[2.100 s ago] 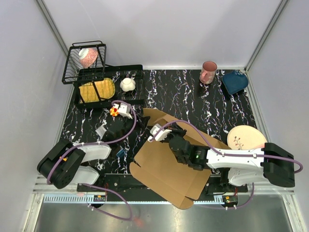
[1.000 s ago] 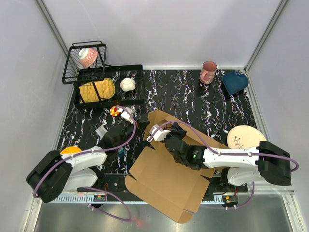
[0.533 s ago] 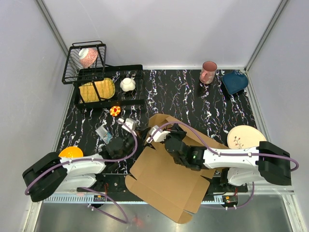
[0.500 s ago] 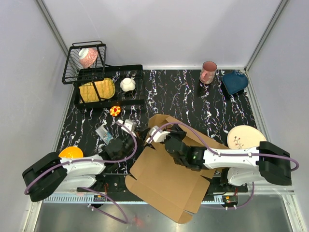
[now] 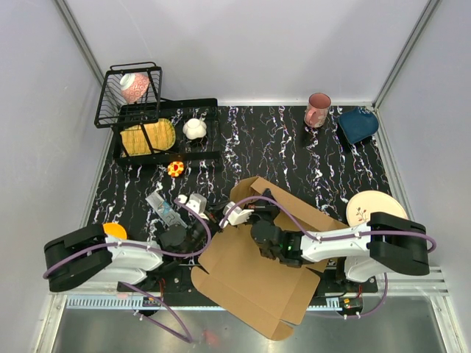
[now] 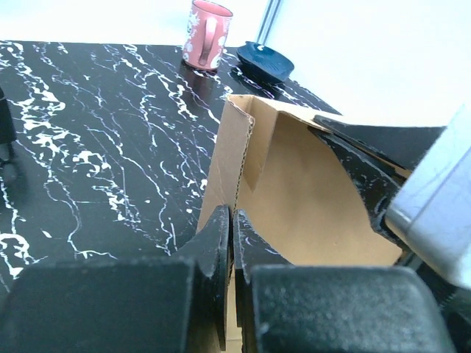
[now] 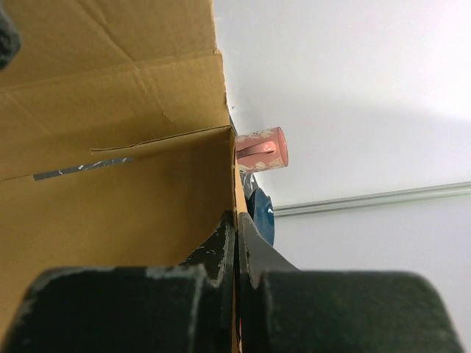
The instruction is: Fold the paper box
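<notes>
1. Far left: a black wire basket (image 5: 110,99) stands at the far left corner of the black, white-veined marble-pattern desk (image 5: 294,151). It holds a pink-patterned bowl (image 5: 135,84).
2. Adjoining the basket, a black rack tray (image 5: 208,110) carries a yellow ribbed item (image 5: 147,136) and a small white rounded object (image 5: 194,129).
3. A small orange-and-yellow object (image 5: 175,168) lies on the desk just in front of the tray. A clear plastic packet (image 5: 163,206) lies nearer the arms. An orange round object (image 5: 112,230) sits against the left arm.
4. Left claw (image 6: 231,220): clenched. Its two black fingers (image 6: 215,250) pinch the lower end of a raised flap's corrugated edge.
5. Centre: the plain brown corrugated cardboard paper box (image 5: 254,268) lies between the two arms at the near side of the desk. Its near flaps overhang the front edge. The main panel lies flat. At the far left corner, flaps stand up from the sheet.
6. Right claw (image 7: 235,224): clenched. It grips a raised cardboard wall edge-on, with the panel's inner face filling the left of the right wrist view.
7. Far right: a pink patterned mug (image 5: 318,109) stands upright near the back edge. A dark blue dish (image 5: 358,123) sits just beside it.
8. Near right: a cream round plate with a floral motif (image 5: 372,206) lies by the right arm's base, partly covered by the arm.
</notes>
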Robot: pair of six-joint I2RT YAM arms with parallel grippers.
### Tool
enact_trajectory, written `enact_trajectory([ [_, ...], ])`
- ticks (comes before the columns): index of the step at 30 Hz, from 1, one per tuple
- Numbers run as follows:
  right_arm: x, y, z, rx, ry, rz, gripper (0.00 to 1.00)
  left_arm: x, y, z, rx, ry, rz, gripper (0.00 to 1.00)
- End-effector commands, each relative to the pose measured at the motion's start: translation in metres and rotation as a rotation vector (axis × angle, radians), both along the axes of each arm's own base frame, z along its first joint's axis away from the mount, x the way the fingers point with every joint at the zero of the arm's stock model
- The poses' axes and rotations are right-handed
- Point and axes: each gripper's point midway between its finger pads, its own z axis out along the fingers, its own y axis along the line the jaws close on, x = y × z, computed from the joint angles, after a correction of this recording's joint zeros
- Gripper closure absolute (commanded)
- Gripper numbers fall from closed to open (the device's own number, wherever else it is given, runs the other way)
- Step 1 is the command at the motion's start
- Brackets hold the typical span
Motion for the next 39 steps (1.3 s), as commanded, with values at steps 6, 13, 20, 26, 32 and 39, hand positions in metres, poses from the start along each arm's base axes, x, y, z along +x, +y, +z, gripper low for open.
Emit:
enact_trajectory([
  [6,-0.011,0.002,0.002,0.048,-0.052,0.001,1.00,-0.025,-0.026,0.013,-0.173,0.009,-0.093,1.00],
  [13,-0.018,-0.001,-0.004,0.030,-0.145,-0.023,1.00,-0.044,-0.054,-0.020,-0.143,0.103,-0.137,1.00],
  [20,-0.025,-0.001,0.003,0.071,-0.154,-0.023,0.99,-0.059,-0.071,-0.018,-0.149,0.105,-0.177,1.00],
  [26,-0.026,-0.009,0.015,0.087,-0.150,-0.020,0.99,-0.065,-0.056,0.000,-0.201,0.094,-0.161,1.00],
  [32,-0.026,-0.011,0.020,0.098,-0.143,-0.016,1.00,-0.064,-0.033,0.020,-0.241,0.048,-0.135,0.99],
  [39,-0.027,-0.009,0.016,0.085,-0.145,-0.011,1.00,-0.090,-0.061,0.029,-0.266,0.052,-0.291,1.00],
])
